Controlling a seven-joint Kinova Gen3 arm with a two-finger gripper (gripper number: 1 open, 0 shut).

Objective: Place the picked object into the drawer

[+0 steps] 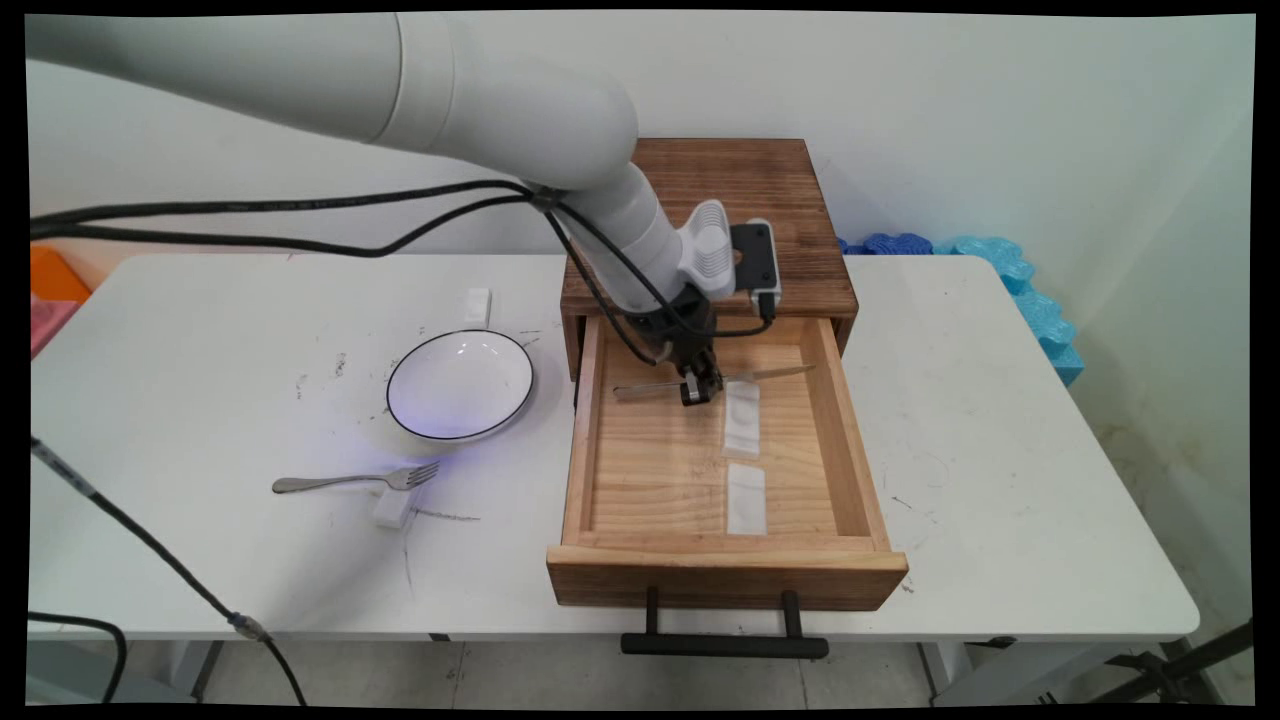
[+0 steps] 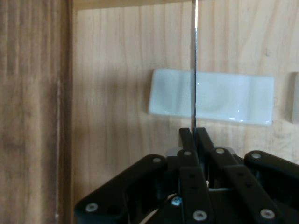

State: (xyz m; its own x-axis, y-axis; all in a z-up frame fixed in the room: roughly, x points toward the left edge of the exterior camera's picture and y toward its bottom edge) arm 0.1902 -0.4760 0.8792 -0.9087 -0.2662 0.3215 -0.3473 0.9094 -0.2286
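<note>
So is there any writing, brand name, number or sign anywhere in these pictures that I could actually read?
None can be read in either view.
The arm shows plain white casing, no lettering.
The gripper, shut on a knife over the open wooden drawer, bears no marking.
The bowl, the fork and the white rests in the drawer are blank.

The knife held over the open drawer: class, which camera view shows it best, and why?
The main view: the knife shows whole, handle to blade tip, lying crosswise in the gripper above the drawer. The hand view shows it only edge-on, a thin line rising from the shut jaws across a white rest.
</note>
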